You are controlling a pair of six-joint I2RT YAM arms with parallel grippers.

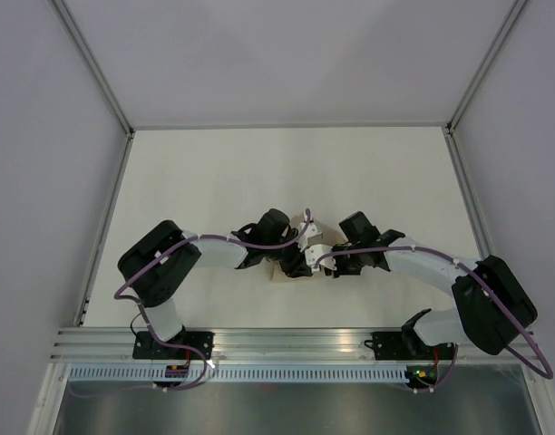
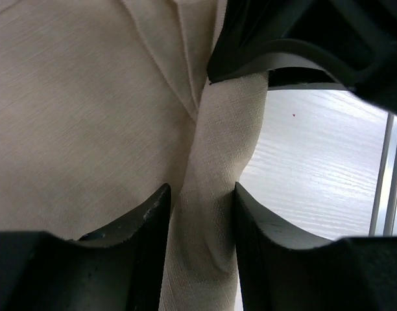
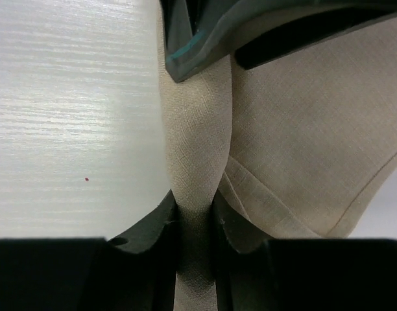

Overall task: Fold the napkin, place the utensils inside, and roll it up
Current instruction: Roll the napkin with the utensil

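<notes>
The beige napkin (image 1: 284,269) lies at the table's middle, mostly hidden under both grippers in the top view. My left gripper (image 1: 300,258) is opening around a rolled edge of the napkin (image 2: 215,194); its fingers (image 2: 146,220) are on both sides of the roll. My right gripper (image 1: 321,258) is shut on the same rolled edge (image 3: 197,149), its fingers (image 3: 156,223) pinching it tightly. The flat folded part of the cloth spreads beside the roll in both wrist views. The fork is hidden.
The white table (image 1: 259,181) stretches behind the arms, bounded by aluminium rails (image 1: 105,236) at left and right and grey walls. A rail (image 2: 383,175) also shows in the left wrist view.
</notes>
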